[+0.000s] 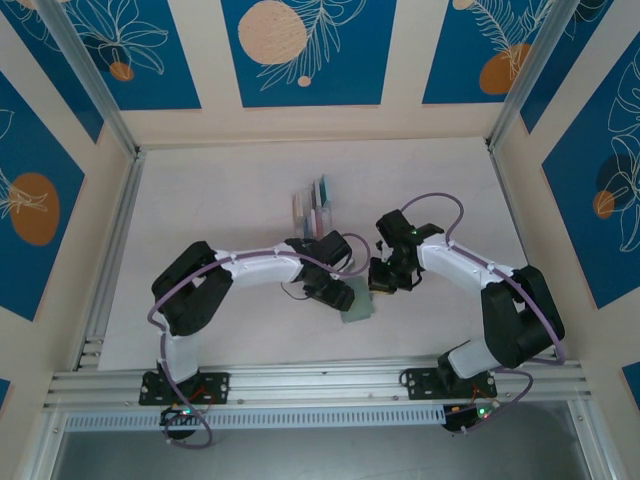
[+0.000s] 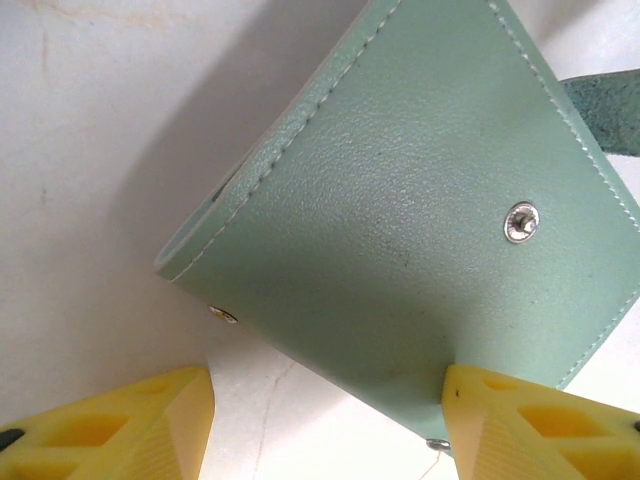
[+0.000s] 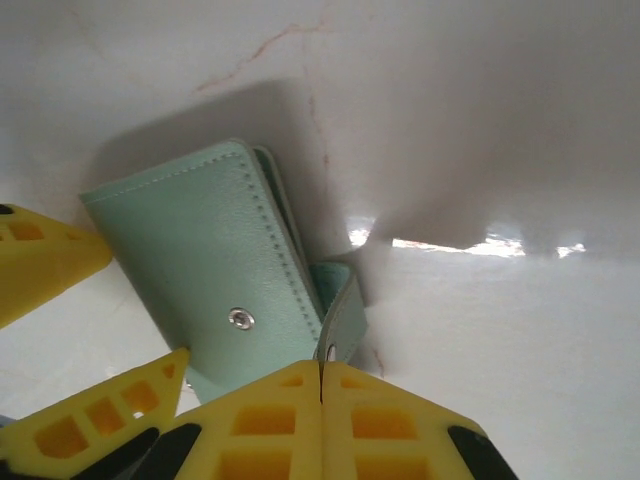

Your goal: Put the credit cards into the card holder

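Observation:
The sage-green card holder (image 1: 358, 305) lies folded shut on the white table, its snap stud (image 2: 521, 221) facing up. My left gripper (image 2: 330, 435) is open just over its near corner, and one yellow finger (image 2: 530, 420) touches the cover's edge. My right gripper (image 3: 320, 368) is shut on the holder's snap tab (image 3: 338, 300), which curls up from the cover (image 3: 200, 255). In the top view the left gripper (image 1: 335, 290) and the right gripper (image 1: 385, 280) flank the holder. The credit cards (image 1: 318, 200) stand on edge behind, teal and pink ones showing.
The cards sit in a clear slotted rack (image 1: 300, 212) at mid-table, just beyond the left arm's wrist. In the right wrist view the left gripper's fingers (image 3: 45, 260) lie close to the holder's left side. Aluminium rails edge the table.

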Available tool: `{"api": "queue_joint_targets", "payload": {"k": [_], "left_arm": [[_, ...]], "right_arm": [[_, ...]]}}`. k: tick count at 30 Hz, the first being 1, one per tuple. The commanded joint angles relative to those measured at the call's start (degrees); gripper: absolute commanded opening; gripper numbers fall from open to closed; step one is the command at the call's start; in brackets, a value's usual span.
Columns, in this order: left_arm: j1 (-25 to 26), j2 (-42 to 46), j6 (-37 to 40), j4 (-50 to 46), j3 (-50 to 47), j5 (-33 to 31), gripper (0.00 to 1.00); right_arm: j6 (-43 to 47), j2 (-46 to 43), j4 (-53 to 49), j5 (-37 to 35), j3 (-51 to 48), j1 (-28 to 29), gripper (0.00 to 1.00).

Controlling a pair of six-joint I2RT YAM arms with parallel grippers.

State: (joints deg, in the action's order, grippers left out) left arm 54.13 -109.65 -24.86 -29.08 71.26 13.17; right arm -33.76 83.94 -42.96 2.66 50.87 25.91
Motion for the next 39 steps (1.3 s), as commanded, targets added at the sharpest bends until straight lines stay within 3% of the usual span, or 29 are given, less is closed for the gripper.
{"api": "queue_joint_targets", "payload": {"k": [1, 26, 39], "left_arm": [[1.1, -1.0, 1.8, -2.6, -1.1, 0.3, 0.62], [0.8, 0.0, 0.7, 0.4, -3.4, 3.7, 0.61], [-0.6, 1.0, -0.8, 2.7, -5.1, 5.7, 0.61]], "right_arm": [[0.8, 1.5, 0.6, 3.8, 1.1, 0.8, 0.00], [0.6, 8.3, 5.9, 11.8, 3.0, 2.8, 0.00], [0.9, 11.0, 4.9, 11.4, 2.3, 2.5, 0.00]]}}
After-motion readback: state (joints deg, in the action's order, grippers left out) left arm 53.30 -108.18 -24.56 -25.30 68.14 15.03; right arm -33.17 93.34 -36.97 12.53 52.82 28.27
